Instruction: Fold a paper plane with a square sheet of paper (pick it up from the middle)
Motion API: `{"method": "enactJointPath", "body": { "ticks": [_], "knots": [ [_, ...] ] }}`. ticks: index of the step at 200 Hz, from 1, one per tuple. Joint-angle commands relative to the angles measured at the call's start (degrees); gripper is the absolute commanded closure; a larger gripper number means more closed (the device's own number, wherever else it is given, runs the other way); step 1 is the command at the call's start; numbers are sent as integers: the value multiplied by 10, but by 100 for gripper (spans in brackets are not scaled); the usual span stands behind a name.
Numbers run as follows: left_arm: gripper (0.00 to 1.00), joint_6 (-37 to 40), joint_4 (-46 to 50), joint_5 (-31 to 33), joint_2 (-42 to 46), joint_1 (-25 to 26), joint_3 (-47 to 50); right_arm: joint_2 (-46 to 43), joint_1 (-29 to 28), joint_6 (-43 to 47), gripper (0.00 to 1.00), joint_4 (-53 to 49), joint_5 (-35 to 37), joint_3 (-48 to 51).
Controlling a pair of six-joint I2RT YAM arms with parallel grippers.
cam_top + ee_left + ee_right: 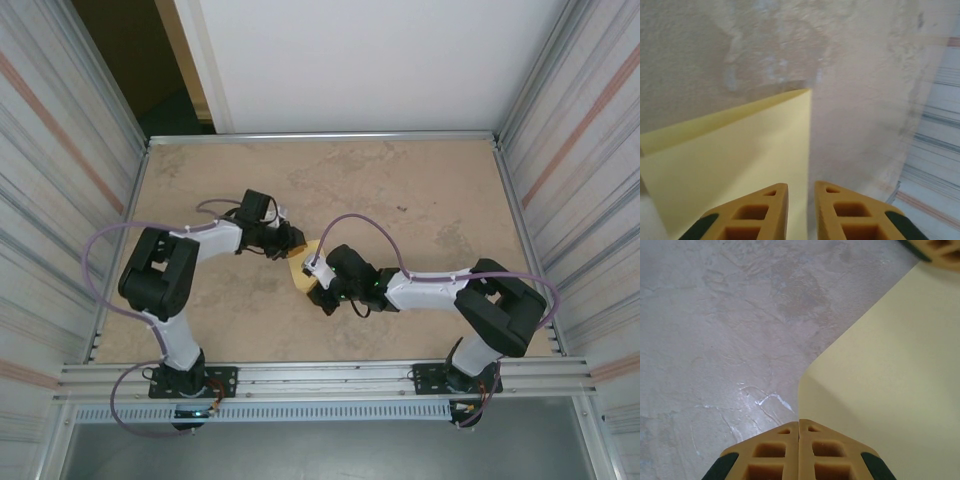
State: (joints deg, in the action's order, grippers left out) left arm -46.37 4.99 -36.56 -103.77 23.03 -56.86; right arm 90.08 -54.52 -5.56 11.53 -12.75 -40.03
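Pale-yellow square sheet of paper [305,262], partly folded, mid-table. At its 10 o'clock, left gripper [801,186], jaws slightly apart. At 5 o'clock, right gripper [799,421], fingers pressed together at sheet edge. Likely light, floppy, easily creased: pinch gently near fold.

Left arm [160,280]: base lower left, elbow folded, forearm reaching right toward frame centre. Left gripper [801,192]: fingers slightly apart, narrow gap between tips. Right arm [495,305]: base lower right, elbow bent, forearm reaching left toward centre. Right gripper [799,422]: fingers pressed together, tips meeting. Both grippers close together mid-frame, tips facing each other.
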Motion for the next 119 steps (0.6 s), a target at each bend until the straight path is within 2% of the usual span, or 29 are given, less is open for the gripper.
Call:
{"method": "enactJointPath", "body": {
  "ticks": [1, 35, 79, 119],
  "knots": [
    [80, 38, 48, 16, -23, 11, -29, 9, -5, -23, 100, 15, -16, 10],
    [83, 59, 84, 36, -55, 18, -52, 11, -2, -37, 100, 20, -3, 11],
    [84, 97, 156, 69, -88, 24, -82, 13, 22, -105, 100, 18, 33, 9],
    [85, 112, 165, 73, -103, 25, -86, 16, 44, -144, 100, -2, 51, 0]
  ]
}}
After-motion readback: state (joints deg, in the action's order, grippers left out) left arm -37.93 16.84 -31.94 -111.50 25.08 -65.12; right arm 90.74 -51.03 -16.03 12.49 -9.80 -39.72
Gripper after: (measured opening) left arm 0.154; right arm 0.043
